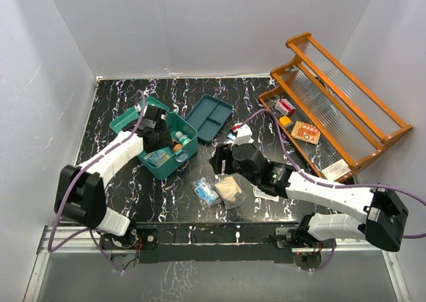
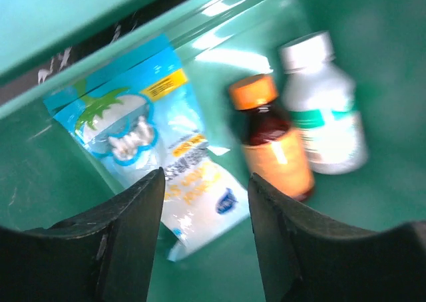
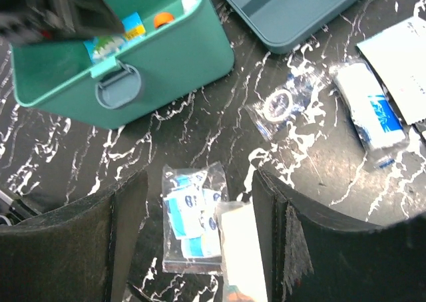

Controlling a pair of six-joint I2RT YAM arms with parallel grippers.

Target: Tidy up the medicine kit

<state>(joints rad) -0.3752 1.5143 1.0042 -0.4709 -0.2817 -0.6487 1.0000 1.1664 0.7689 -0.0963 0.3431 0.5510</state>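
On the black marbled tabletop [image 1: 166, 199], the medicine kit [image 1: 172, 166] is seen lid-open at the left. The left end effector [image 2: 206, 182] is positioned inside it, parted and gripping nothing, above a blue pouch [image 2: 126, 122] beside a brown bottle [image 2: 276, 149]. The right end effector [image 3: 200, 179] is held partly open and empty over a clear packet [image 3: 190, 219], to the kit's near right.

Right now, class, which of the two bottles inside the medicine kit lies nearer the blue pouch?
The brown bottle with the orange cap; the white-capped bottle lies beyond it, farther from the blue pouch.
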